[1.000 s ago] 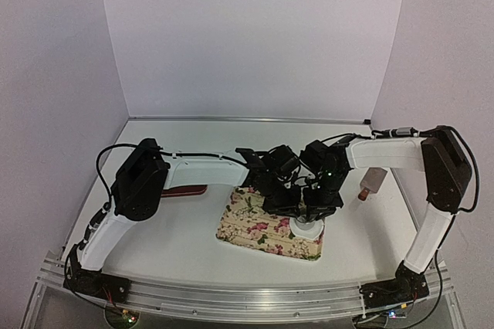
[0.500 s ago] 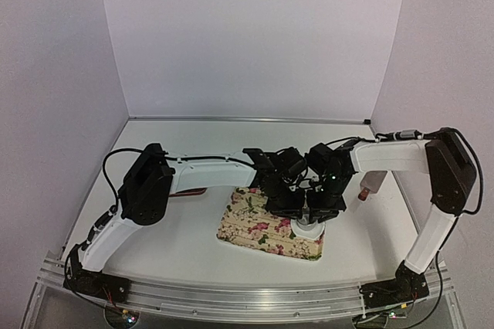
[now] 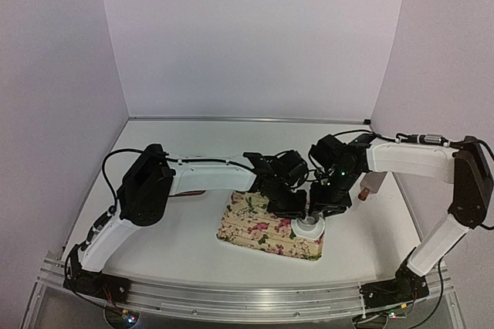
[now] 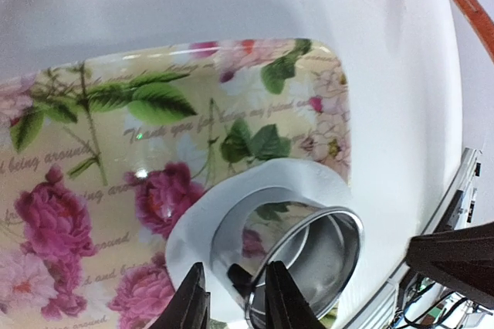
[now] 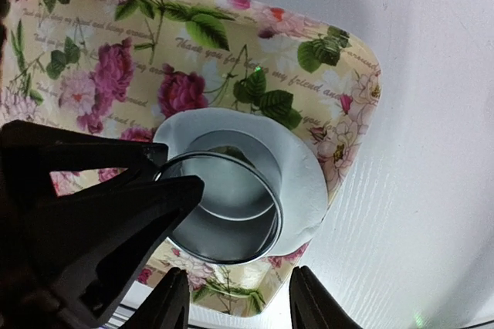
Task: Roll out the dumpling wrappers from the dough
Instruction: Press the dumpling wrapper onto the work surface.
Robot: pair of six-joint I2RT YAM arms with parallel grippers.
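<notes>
The dough [image 4: 255, 184] is a flattened white sheet at the right end of the floral board [image 4: 93, 136]. A shiny metal ring cutter [image 4: 312, 256] stands pressed into it. My left gripper [image 4: 235, 302] is open: its fingers straddle the ring's near wall, with a gap on the outer side. My right gripper [image 5: 239, 302] is open too, just off the ring cutter [image 5: 224, 205] and the dough [image 5: 305, 182], with nothing between its fingers. From above, both grippers [image 3: 289, 204] [image 3: 320, 207] crowd over the ring cutter [image 3: 309, 225]. The dumpling wrappers are out of view.
The floral board [image 3: 247, 222] lies mid-table near the front. A tool with a reddish handle [image 3: 370, 184] rests to the right of the board, and a dark red object [image 3: 189, 190] lies behind my left arm. White walls enclose the table.
Both grippers' jaws have parted. My right arm's elbow has swung out to the right and its gripper has drawn slightly back from the ring. The ring stays on the dough.
</notes>
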